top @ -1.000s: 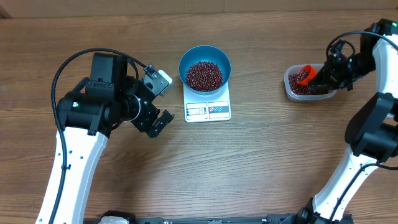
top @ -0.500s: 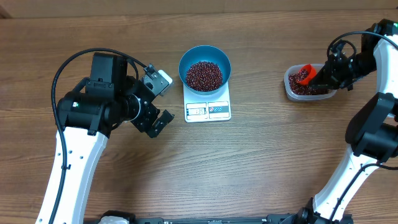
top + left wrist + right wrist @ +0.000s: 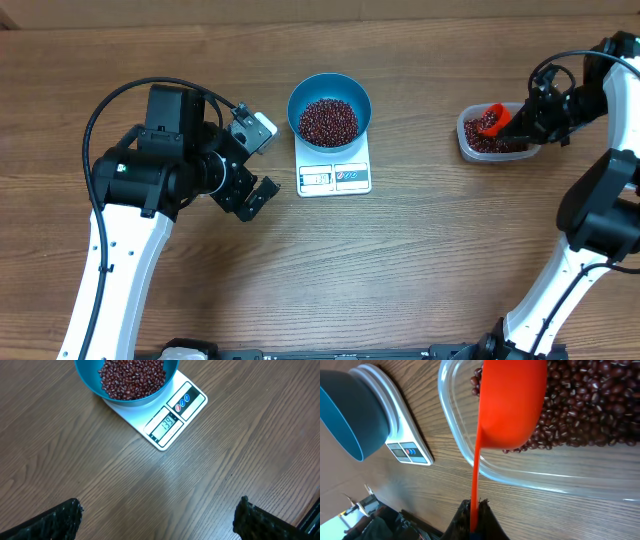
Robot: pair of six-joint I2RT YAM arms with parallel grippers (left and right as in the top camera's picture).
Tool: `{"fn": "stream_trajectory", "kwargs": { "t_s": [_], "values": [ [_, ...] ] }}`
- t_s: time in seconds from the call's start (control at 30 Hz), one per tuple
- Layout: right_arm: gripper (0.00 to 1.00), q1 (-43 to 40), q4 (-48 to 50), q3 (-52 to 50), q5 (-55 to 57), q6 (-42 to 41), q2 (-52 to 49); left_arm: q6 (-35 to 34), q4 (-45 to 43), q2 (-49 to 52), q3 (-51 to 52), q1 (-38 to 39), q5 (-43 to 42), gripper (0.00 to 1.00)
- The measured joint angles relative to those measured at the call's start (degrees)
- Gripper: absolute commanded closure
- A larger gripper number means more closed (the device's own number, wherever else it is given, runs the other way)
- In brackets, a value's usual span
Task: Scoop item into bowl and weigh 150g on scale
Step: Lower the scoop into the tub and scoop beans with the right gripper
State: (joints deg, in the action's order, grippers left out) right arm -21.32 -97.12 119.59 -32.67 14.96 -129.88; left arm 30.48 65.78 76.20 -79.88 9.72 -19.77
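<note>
your left gripper [image 3: 262, 160] wide open, holding nothing, over bare surface [image 3: 420, 260] just left of scale [image 3: 335, 177] | your right gripper [image 3: 475, 520] clamped shut on red scoop [image 3: 510, 405] handle, scoop head over beans in clear tub [image 3: 455, 435] | blue bowl [image 3: 297, 105] sits on scale, beans [image 3: 329, 121] inside

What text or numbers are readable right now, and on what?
"139", as best it reads: on the scale display, left wrist view.
Red and blue marks beside it: too small to read.
Overhead and right wrist views: display unreadable.
</note>
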Motion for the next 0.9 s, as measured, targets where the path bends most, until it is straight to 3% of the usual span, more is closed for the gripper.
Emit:
{"fn": "stream_trajectory", "kwargs": {
  "t_s": [0.9],
  "values": [
    [0.96,-1.0,0.0,0.0,-2.7,-5.5,0.1,0.0,0.0,0.0,0.0,0.0,0.0,0.0]
  ]
}}
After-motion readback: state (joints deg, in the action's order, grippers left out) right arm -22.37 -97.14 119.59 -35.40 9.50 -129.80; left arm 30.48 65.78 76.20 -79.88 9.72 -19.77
